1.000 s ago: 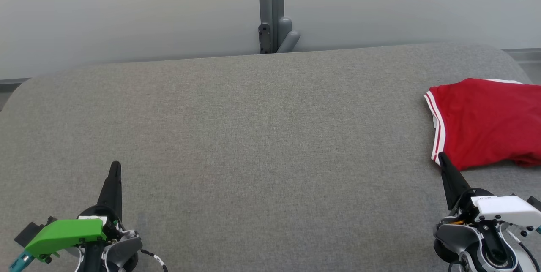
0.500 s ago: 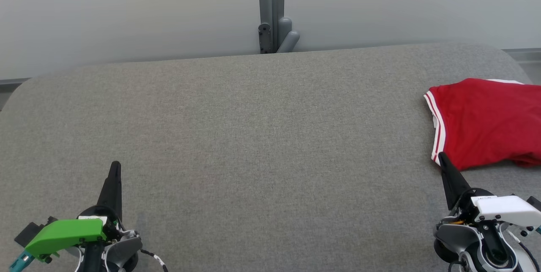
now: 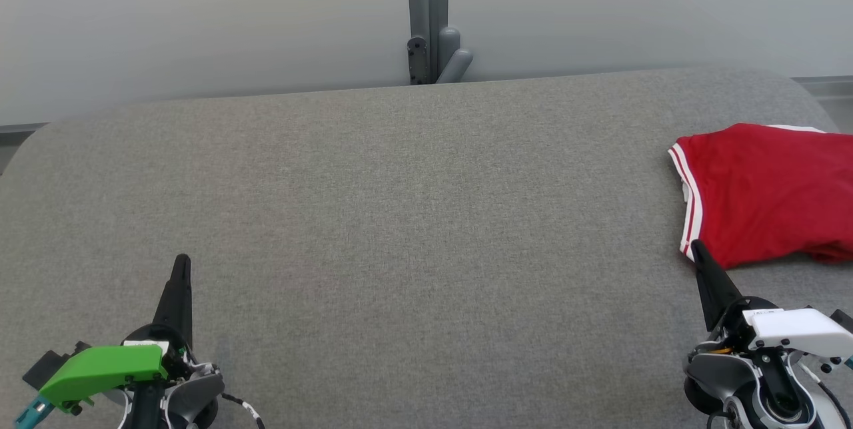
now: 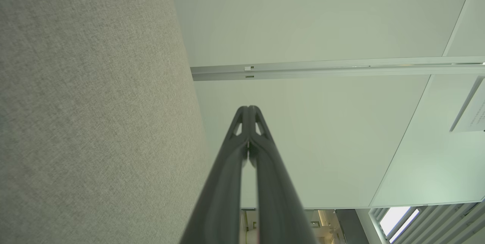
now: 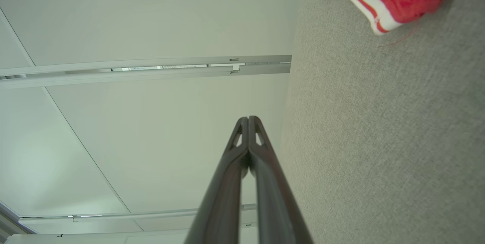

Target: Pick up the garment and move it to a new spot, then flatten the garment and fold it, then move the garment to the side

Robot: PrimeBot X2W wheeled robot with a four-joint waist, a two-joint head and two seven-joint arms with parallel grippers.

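The garment (image 3: 766,192) is red with white-striped trim and lies folded at the right edge of the grey table (image 3: 413,216); its striped corner (image 5: 373,3) shows at the top of the right wrist view. My right gripper (image 3: 696,249) stands shut at the lower right, its tip just in front of the garment's near corner, holding nothing. Its fingertips (image 5: 248,119) meet in the right wrist view. My left gripper (image 3: 181,262) rests shut and empty at the lower left, far from the garment. Its fingers (image 4: 248,109) are pressed together in the left wrist view.
A grey post with a bracket (image 3: 430,29) rises behind the table's far edge in front of a pale wall. The table's rounded corners fall away at the far left and far right.
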